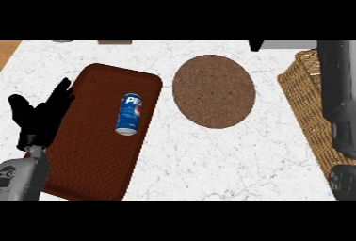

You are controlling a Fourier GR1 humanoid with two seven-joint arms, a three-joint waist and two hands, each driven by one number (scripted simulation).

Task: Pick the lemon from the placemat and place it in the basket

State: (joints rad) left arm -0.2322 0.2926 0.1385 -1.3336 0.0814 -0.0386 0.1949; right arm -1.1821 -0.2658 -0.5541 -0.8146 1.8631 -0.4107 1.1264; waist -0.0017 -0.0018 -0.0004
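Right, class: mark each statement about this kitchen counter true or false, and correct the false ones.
1. A blue can lies on its side on the rectangular reddish-brown mat. True.
2. A lemon sits on the round brown mat. False: no lemon shows on it.
3. The wicker basket is at the view's left edge. False: it is at the right edge.
4. The left hand is open, fingers up, at the view's left. True.
5. The can touches the round mat. False: they lie apart, with white counter between the two mats.
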